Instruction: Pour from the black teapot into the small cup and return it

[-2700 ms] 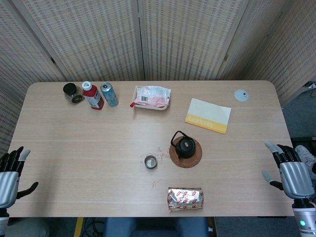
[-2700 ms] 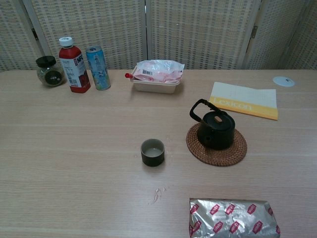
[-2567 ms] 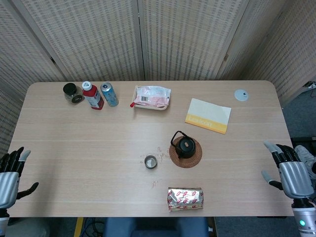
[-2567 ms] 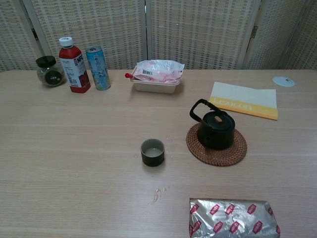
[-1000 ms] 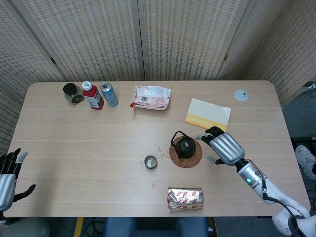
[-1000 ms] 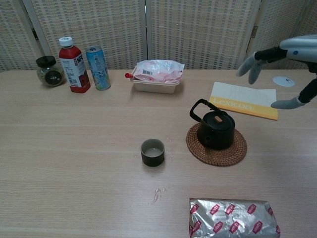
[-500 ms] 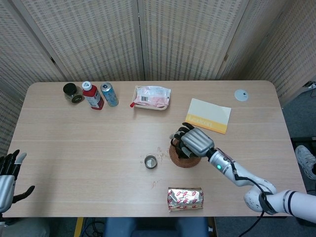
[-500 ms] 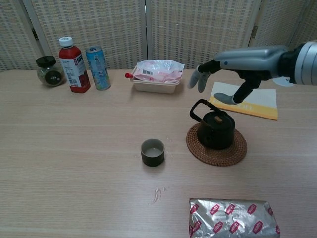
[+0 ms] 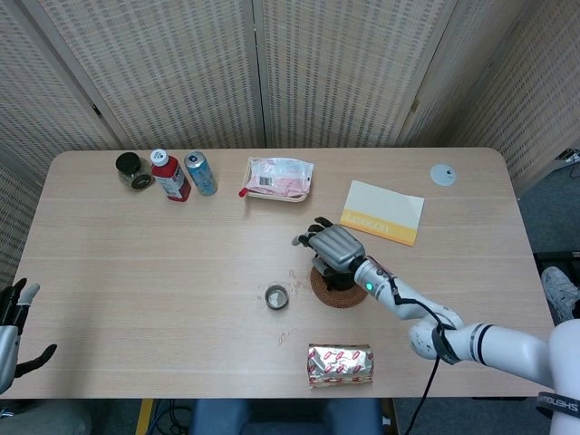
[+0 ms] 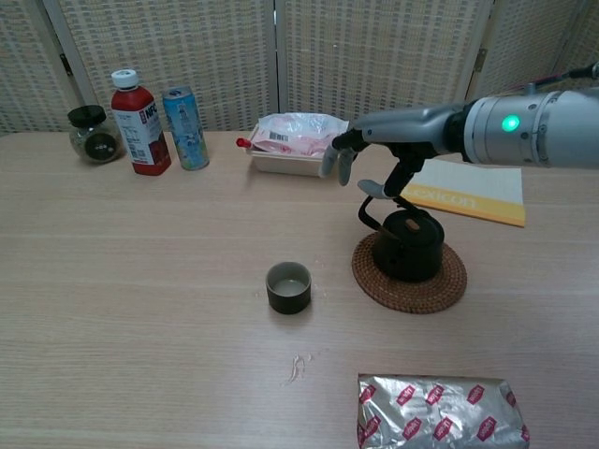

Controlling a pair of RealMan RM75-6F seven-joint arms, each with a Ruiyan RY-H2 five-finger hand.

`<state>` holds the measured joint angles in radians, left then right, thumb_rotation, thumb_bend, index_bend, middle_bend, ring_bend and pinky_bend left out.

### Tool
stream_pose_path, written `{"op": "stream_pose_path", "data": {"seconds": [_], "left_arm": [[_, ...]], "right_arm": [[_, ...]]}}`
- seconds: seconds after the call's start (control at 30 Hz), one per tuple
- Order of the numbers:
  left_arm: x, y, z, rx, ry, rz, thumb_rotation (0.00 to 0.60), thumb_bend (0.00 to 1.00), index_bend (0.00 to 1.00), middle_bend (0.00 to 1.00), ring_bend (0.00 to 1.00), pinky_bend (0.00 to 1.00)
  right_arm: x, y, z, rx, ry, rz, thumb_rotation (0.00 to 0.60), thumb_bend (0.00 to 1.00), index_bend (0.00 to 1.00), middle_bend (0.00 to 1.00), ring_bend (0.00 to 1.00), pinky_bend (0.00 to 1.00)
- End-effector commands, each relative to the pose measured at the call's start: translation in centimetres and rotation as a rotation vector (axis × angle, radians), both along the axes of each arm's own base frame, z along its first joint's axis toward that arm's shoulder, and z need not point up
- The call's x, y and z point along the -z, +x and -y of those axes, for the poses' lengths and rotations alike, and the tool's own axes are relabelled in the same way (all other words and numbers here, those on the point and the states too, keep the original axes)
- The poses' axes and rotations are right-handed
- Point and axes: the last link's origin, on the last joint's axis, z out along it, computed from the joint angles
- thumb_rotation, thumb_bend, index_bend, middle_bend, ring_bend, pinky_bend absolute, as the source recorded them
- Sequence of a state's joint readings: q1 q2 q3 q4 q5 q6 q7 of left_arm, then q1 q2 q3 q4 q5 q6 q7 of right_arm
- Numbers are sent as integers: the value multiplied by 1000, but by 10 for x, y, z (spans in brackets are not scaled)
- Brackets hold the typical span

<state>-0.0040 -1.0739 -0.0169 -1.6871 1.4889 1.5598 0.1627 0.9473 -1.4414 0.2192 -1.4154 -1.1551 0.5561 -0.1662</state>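
The black teapot [image 10: 409, 245] stands on a round woven trivet [image 10: 412, 285] right of the table's middle. In the head view my right hand [image 9: 331, 245] covers most of the teapot [image 9: 337, 275]. The small dark cup [image 9: 276, 296] sits to the left of the trivet, apart from it; the chest view shows the cup [image 10: 288, 286] upright. My right hand [image 10: 384, 131] hovers just above the teapot's handle with its fingers spread, holding nothing. My left hand [image 9: 9, 331] hangs off the table's near left corner, fingers apart and empty.
At the back left stand a dark jar [image 9: 134, 169], a red bottle [image 9: 169, 176] and a blue can [image 9: 200, 173]. A wrapped snack tray [image 9: 279, 178] lies behind the cup. A yellow booklet [image 9: 382, 211], a white disc [image 9: 442, 174] and a foil packet [image 9: 340, 362] surround the trivet.
My right hand has swung in from the table's right edge and moved left until it is over the teapot's handle. The left hand has stayed at about the same height. Teapot and cup have not moved.
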Motion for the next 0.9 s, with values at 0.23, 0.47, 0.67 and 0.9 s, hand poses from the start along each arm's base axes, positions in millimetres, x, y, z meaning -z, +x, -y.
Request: {"op": "stream_pose_path", "data": {"seconds": [0.23, 0.47, 0.67, 0.9], "left_arm": [[0, -2, 2, -10, -4, -2, 600, 183, 28, 0, 3, 9], [0, -2, 1, -7, -5, -1, 600, 183, 28, 0, 3, 8], [1, -3, 0, -7, -7, -1, 600, 183, 28, 0, 3, 5], [0, -4, 0, -11, -3, -2, 600, 183, 28, 0, 3, 5]], "right_arm": [[16, -4, 7, 10, 22, -58, 600, 575, 229, 319, 141, 80], [23, -9, 7, 16, 35, -87, 600, 579, 229, 359, 141, 80], [24, -11, 7, 25, 42, -95, 600, 579, 229, 384, 141, 80], [16, -17, 3, 27, 38, -102, 600, 580, 229, 432, 141, 80]]}}
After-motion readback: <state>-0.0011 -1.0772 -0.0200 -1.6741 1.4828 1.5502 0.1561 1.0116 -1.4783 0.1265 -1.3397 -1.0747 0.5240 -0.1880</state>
